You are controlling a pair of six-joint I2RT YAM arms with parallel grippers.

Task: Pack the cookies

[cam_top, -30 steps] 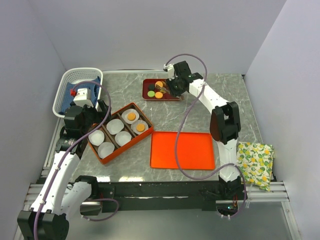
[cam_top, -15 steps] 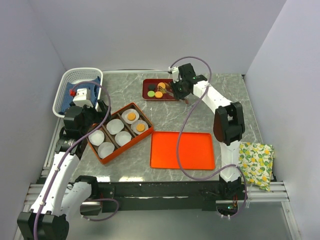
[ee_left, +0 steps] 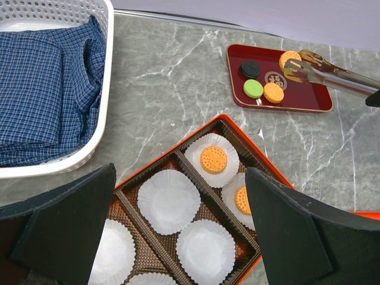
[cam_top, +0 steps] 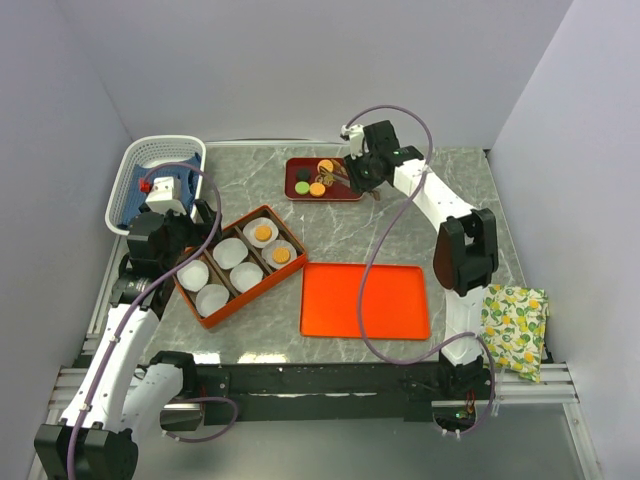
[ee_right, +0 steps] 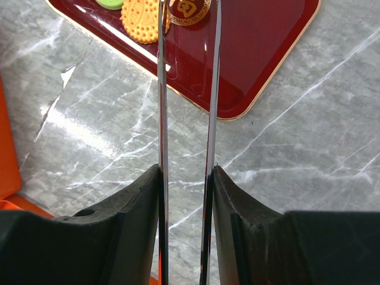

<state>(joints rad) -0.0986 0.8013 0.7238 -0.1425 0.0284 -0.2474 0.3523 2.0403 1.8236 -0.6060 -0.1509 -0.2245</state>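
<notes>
A dark red tray [cam_top: 335, 194] at the back holds a black cookie [ee_left: 250, 69], a green one [ee_left: 253, 89] and two orange ones [ee_left: 274, 92] [ee_left: 290, 59]. My right gripper [ee_right: 186, 172] is shut on metal tongs [ee_left: 332, 76]. Their tips lie at the rear orange cookie; whether they pinch it I cannot tell. An orange box [cam_top: 292, 236] of white paper cups has two orange cookies [ee_left: 214, 159] [ee_left: 241, 199] in its right-hand cups. My left gripper [ee_left: 181, 178] hangs open above the box, holding nothing.
A white basket [cam_top: 128, 165] with a folded blue checked cloth [ee_left: 41, 89] sits at the back left. A flat orange lid [cam_top: 365, 300] lies right of the box. A lemon-print cloth [cam_top: 512, 328] hangs at the table's right edge.
The right arm has swung to the right and back, drawing the tongs' tips from the tray's middle toward its rear orange cookie. The left arm has not moved.
</notes>
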